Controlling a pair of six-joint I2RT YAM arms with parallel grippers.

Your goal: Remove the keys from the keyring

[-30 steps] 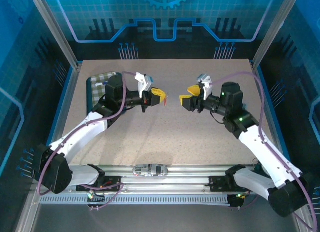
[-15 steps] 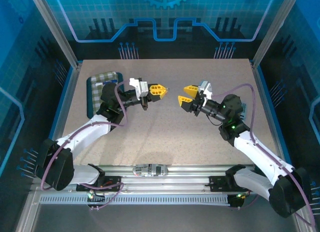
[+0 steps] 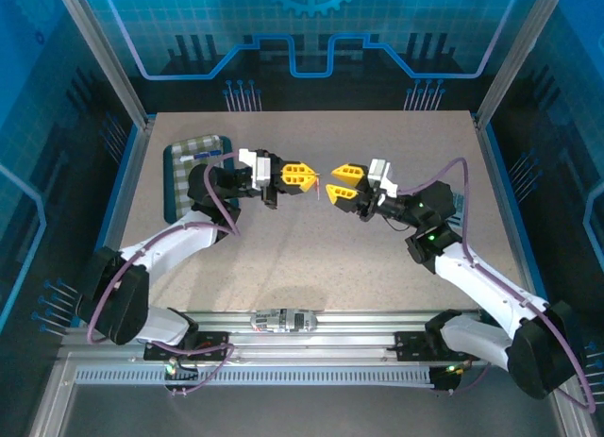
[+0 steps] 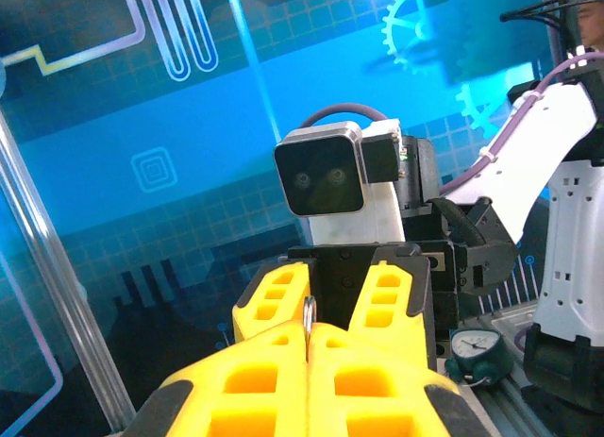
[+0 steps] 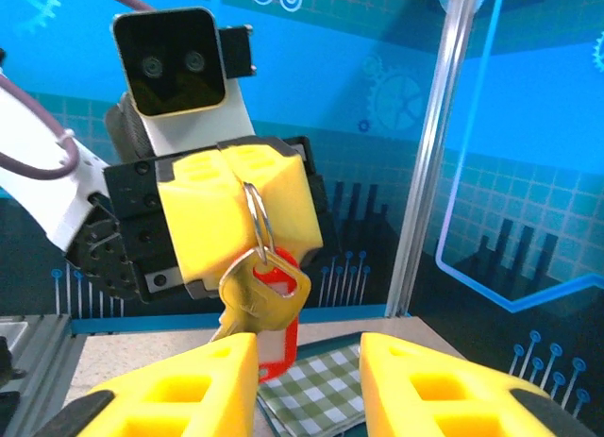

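Note:
My left gripper [image 3: 304, 176] is held above the table's middle, shut on the thin metal keyring [image 5: 257, 215]. The ring's edge pokes up between its yellow fingertips [image 4: 308, 314]. From the ring hang a brass-coloured key [image 5: 253, 291] and, behind it, the red plastic tag [image 5: 286, 316]. My right gripper [image 3: 340, 183] faces the left one closely, tip to tip. In the right wrist view its jaws [image 5: 308, 380] stand open just below the hanging key. The key's shaft dips behind the left finger [image 5: 193, 385], and I cannot tell whether they touch.
A green checked cloth on a dark tray [image 3: 185, 163] lies at the back left of the table. A small dial gauge [image 4: 475, 346] sits by the right arm's base. Metal frame posts [image 5: 442, 144] and blue walls enclose the table.
The right gripper has moved a little inward, and both grippers now nearly meet at the table's middle. The right gripper's jaws have narrowed. The left stays shut on the keyring.

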